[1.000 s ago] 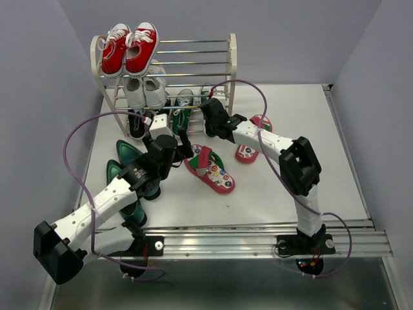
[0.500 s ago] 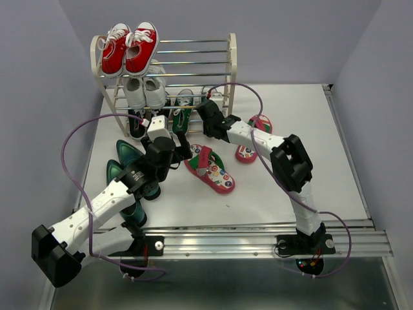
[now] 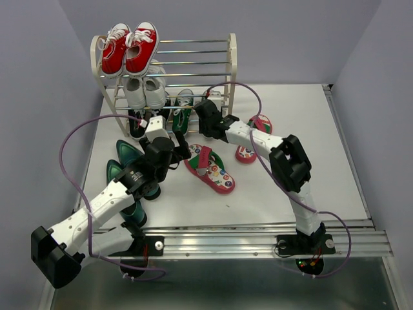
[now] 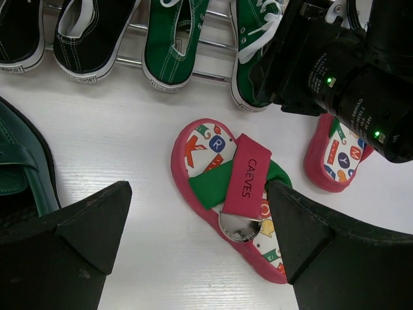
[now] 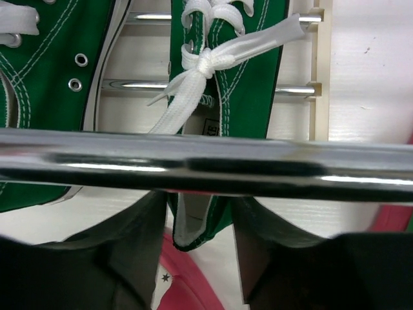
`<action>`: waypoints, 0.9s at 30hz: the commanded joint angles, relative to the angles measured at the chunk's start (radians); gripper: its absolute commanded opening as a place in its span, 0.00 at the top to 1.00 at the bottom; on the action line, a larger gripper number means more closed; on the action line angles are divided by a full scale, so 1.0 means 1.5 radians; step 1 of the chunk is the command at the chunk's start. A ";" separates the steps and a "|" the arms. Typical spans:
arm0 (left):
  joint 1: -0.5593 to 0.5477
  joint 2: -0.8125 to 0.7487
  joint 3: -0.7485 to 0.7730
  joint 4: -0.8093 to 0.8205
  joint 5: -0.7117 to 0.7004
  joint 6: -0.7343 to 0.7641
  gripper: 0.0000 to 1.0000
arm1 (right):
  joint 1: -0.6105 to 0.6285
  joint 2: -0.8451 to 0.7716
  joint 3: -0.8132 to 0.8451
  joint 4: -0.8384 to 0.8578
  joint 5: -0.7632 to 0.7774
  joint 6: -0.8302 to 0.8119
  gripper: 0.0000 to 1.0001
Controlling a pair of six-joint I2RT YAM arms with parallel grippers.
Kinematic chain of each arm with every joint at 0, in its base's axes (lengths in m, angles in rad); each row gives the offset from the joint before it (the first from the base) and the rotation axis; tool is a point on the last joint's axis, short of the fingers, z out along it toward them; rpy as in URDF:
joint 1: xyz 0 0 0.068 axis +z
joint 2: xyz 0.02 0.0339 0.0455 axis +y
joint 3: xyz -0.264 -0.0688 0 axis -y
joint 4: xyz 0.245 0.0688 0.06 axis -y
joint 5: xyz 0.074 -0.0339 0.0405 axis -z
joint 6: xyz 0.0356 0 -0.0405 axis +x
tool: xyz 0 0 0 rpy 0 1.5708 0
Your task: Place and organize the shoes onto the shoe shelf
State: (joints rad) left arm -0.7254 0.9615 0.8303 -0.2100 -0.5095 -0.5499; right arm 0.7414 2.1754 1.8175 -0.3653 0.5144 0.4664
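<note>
Heels first: the teal high heels point(image 3: 127, 157) are lying on the white table point(image 3: 310, 129) out at 9 o'clock, not on the rack, half tucked under the left arm. The shoe shelf point(image 3: 231, 61) stands at the far edge, around 11 o'clock. It has red sneakers point(image 3: 129, 50) up top on the left, white sneakers point(image 3: 145, 90) a tier below, and black sneakers point(image 4: 84, 45) down on the bottom rods. The left gripper point(image 4: 197, 194) hangs over the middle of the table with its fingers spread wide and nothing in them. One red-pink flip-flop point(image 4: 245, 187) sits flat on the table right underneath, framed between the two fingers. At 12 o'clock from that flip-flop, the green sneakers point(image 4: 171, 45) sit side by side on the bottom tier, next to the black pair, heels poking out toward the arms. The right gripper point(image 5: 199, 223) is pushed in low at the shelf's right end, and its wrist view looks past a silver rod point(image 5: 206, 165). Its fingers are about half open, to either side of the right-hand green sneaker point(image 5: 248, 77) at the heel, not pinching it. The second flip-flop point(image 3: 251, 139) lies at about 2 o'clock from the first, just beyond the right arm.
</note>
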 commanded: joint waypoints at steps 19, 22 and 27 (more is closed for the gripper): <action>0.002 -0.078 -0.021 -0.120 -0.030 -0.128 0.01 | 0.031 -0.183 -0.094 0.041 -0.241 -0.147 0.00; 0.002 -0.093 -0.023 -0.127 -0.030 -0.132 0.01 | 0.040 -0.237 -0.144 0.041 -0.272 -0.176 0.00; 0.002 -0.101 -0.016 -0.121 -0.032 -0.120 0.01 | 0.040 -0.364 -0.282 0.031 -0.358 -0.208 0.00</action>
State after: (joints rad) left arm -0.7246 0.8284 0.8040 -0.3992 -0.5289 -0.7307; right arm 0.7952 1.7702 1.4899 -0.3313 0.0906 0.2192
